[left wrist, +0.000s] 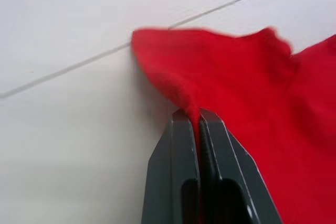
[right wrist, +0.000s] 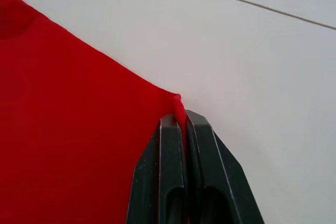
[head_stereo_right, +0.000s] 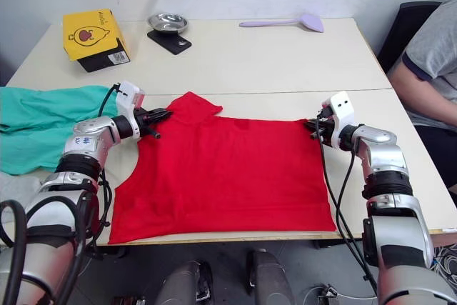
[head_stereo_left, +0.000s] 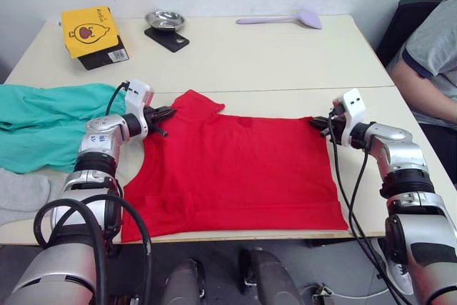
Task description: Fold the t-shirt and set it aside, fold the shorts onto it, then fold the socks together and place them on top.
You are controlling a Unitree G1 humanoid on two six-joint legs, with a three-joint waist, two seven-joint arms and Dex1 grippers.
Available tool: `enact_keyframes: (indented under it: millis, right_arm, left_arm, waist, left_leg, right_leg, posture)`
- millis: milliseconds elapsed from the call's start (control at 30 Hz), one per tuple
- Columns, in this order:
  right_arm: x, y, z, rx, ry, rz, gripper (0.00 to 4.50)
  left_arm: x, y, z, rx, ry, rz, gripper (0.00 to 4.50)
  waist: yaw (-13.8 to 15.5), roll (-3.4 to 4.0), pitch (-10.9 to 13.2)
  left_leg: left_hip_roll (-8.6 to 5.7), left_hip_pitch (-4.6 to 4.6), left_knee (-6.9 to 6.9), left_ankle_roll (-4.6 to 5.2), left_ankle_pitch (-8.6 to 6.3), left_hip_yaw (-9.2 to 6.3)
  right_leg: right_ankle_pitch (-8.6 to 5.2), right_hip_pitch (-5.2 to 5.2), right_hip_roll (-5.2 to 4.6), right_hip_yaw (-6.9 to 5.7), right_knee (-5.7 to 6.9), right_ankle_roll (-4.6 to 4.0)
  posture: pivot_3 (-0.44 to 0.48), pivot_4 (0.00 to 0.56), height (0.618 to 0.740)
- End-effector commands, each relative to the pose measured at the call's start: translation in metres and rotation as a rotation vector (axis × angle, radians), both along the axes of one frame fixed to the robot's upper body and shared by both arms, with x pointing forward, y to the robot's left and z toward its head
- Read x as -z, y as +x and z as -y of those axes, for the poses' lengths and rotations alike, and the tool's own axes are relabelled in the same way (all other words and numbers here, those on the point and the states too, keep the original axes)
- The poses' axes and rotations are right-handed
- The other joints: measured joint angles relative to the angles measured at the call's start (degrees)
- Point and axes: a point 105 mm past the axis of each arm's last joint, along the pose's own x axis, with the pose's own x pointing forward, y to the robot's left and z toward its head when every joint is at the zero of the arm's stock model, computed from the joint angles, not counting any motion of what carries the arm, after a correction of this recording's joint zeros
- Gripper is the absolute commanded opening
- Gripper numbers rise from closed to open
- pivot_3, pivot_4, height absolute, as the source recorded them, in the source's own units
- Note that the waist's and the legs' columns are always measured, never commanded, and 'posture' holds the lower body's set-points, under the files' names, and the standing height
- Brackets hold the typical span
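Note:
The red t-shirt point(head_stereo_left: 235, 169) lies spread flat on the near half of the table, collar end toward the left. My left gripper point(head_stereo_left: 166, 114) is shut on its far left edge by the sleeve; the left wrist view shows red cloth point(left wrist: 210, 77) pinched between the fingers point(left wrist: 173, 171). At the far right corner my right gripper point(head_stereo_left: 318, 123) is shut on the shirt's hem, cloth point(right wrist: 79, 129) caught between the fingers point(right wrist: 170, 171). The teal-green shorts point(head_stereo_left: 50, 123) lie crumpled at the table's left side. A grey sock point(head_stereo_left: 21, 194) rests at the near left edge.
At the table's far side sit a yellow box point(head_stereo_left: 89, 32), a small metal bowl on a black scale point(head_stereo_left: 166, 26) and a lilac spatula point(head_stereo_left: 285, 18). A person in a grey shirt point(head_stereo_left: 428, 62) sits by the right edge. A seam point(head_stereo_left: 285, 91) runs across the table.

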Motion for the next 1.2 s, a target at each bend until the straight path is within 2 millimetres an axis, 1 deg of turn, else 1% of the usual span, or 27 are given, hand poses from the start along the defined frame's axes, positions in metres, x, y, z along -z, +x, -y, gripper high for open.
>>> enact_keyframes:
  millis: [33, 133, 267, 400, 567, 667, 833, 967, 1067, 1133, 1200]
  right_arm:
    - [-0.026, -0.007, 0.011, -0.014, -0.006, 0.115, 0.0]
    - [-0.03, -0.014, 0.014, -0.032, -0.005, 0.147, 0.0]
    - [-0.031, -0.024, 0.017, -0.05, 0.001, 0.155, 0.0]
    - [-0.023, -0.038, 0.023, -0.077, -0.032, 0.145, 0.0]
    - [-0.016, -0.052, 0.022, -0.132, -0.043, 0.175, 0.0]
    - [-0.008, -0.059, 0.023, -0.152, -0.057, 0.174, 0.0]
    - [0.004, -0.068, 0.026, -0.163, -0.073, 0.174, 0.0]
    - [0.011, -0.074, 0.027, -0.18, -0.089, 0.176, 0.0]
    - [0.023, -0.08, 0.026, -0.208, -0.12, 0.14, 0.0]
    - [0.029, -0.081, 0.026, -0.212, -0.137, 0.12, 0.0]
    - [0.028, -0.08, 0.026, -0.203, -0.121, 0.121, 0.0]
  left_arm:
    - [-0.011, -0.007, -0.006, 0.023, -0.007, 0.056, 0.03]
    - [-0.013, -0.014, -0.008, 0.037, -0.006, 0.074, 0.03]
    - [-0.011, -0.024, -0.011, 0.067, 0.035, 0.082, 0.03]
    - [-0.005, -0.037, -0.015, 0.091, 0.068, 0.097, 0.03]
    - [0.0, -0.047, -0.021, 0.099, 0.097, 0.129, 0.03]
    - [0.003, -0.052, -0.023, 0.095, 0.098, 0.143, 0.03]
    - [0.012, -0.063, -0.025, 0.103, 0.115, 0.14, 0.03]
    - [0.014, -0.069, -0.028, 0.088, 0.107, 0.138, 0.03]
    - [0.019, -0.074, -0.031, 0.076, 0.12, 0.121, 0.03]
    - [0.022, -0.077, -0.033, 0.077, 0.135, 0.107, 0.03]
    - [0.025, -0.08, -0.032, 0.09, 0.123, 0.082, 0.03]
  waist:
    - [-0.03, 0.0, 0.0]
    - [-0.17, 0.0, 0.0]
    - [-0.19, 0.0, 0.0]
    - [-0.24, 0.0, 0.0]
    - [-0.18, 0.0, 0.0]
    - [-0.14, 0.0, 0.0]
    - [-0.2, 0.0, 0.0]
    - [-0.14, 0.0, 0.0]
    - [-0.1, 0.0, 0.0]
    - [-0.09, 0.0, 0.0]
    - [-0.14, 0.0, 0.0]
  left_leg:
    - [0.0, -0.01, 0.0, 0.0, 0.0, 0.0]
    - [0.01, 0.0, 0.0, 0.0, 0.0, -0.01]
    - [0.01, 0.0, 0.0, 0.0, 0.0, -0.03]
    - [0.02, 0.02, -0.06, 0.0, 0.0, -0.03]
    - [0.01, 0.03, -0.03, 0.02, 0.01, -0.02]
    - [0.01, 0.04, -0.04, 0.02, 0.01, -0.03]
    - [0.01, 0.07, -0.1, 0.02, 0.01, -0.03]
    - [0.01, 0.09, -0.09, 0.02, 0.01, -0.03]
    - [0.01, 0.09, -0.1, 0.03, 0.01, -0.04]
    - [0.01, 0.11, -0.13, 0.03, 0.01, -0.04]
    - [0.02, 0.11, -0.13, 0.03, 0.01, -0.04]
  right_leg:
    - [0.0, 0.0, 0.01, -0.01, 0.0, 0.0]
    - [0.0, 0.0, 0.01, 0.0, 0.0, 0.0]
    - [0.0, 0.0, 0.0, 0.01, 0.01, 0.0]
    - [0.0, 0.0, 0.01, 0.02, -0.02, 0.0]
    - [0.0, 0.01, 0.0, 0.04, -0.02, 0.0]
    - [0.0, 0.02, 0.0, 0.03, 0.0, 0.0]
    - [0.0, 0.02, 0.0, 0.05, -0.03, 0.0]
    - [0.0, 0.04, 0.0, 0.05, -0.02, 0.0]
    - [0.0, 0.04, 0.0, 0.05, -0.02, 0.0]
    - [0.0, 0.05, 0.0, 0.06, -0.04, 0.0]
    - [0.0, 0.05, 0.0, 0.06, -0.05, 0.0]
  posture:
    - [0.0, 0.15, 0.74]
    - [0.0, 0.15, 0.74]
    - [0.0, 0.15, 0.74]
    - [0.0, 0.15, 0.74]
    - [0.0, 0.15, 0.74]
    - [0.0, 0.15, 0.74]
    - [0.0, 0.15, 0.74]
    - [0.0, 0.15, 0.74]
    - [0.0, 0.15, 0.74]
    - [0.0, 0.15, 0.74]
    - [0.0, 0.15, 0.74]
